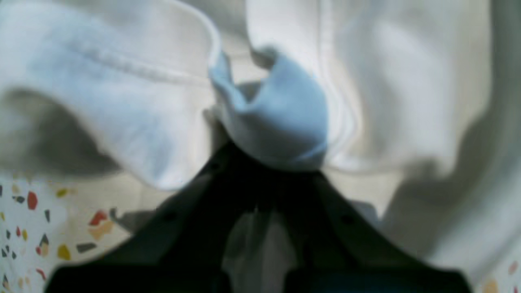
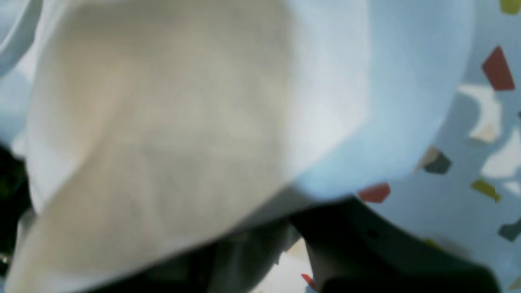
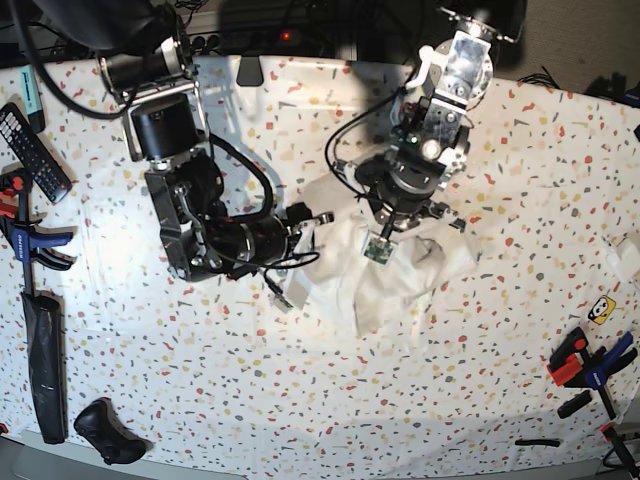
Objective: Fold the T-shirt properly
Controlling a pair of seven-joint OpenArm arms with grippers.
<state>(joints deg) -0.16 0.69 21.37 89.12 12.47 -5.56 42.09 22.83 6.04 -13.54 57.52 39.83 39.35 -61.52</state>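
Observation:
The white T-shirt [image 3: 395, 275] lies crumpled in the middle of the speckled table [image 3: 300, 400]. My left gripper [image 3: 383, 238] points down onto its top part. In the left wrist view this gripper [image 1: 260, 152] is shut on a bunched fold of the T-shirt [image 1: 281, 118], with hemmed cloth spreading to both sides. My right gripper [image 3: 312, 222] reaches in from the left at the shirt's left edge. In the right wrist view the T-shirt [image 2: 163, 130] drapes across the jaws and fills the gap between them; only one dark finger [image 2: 366, 244] shows clearly.
A remote control [image 3: 25, 140], a blue clamp [image 3: 20, 240] and a long black tool [image 3: 45, 365] lie along the left edge, a black handle [image 3: 108, 432] at the front left. More clamps [image 3: 590, 362] sit at the front right. Cables run behind the arms.

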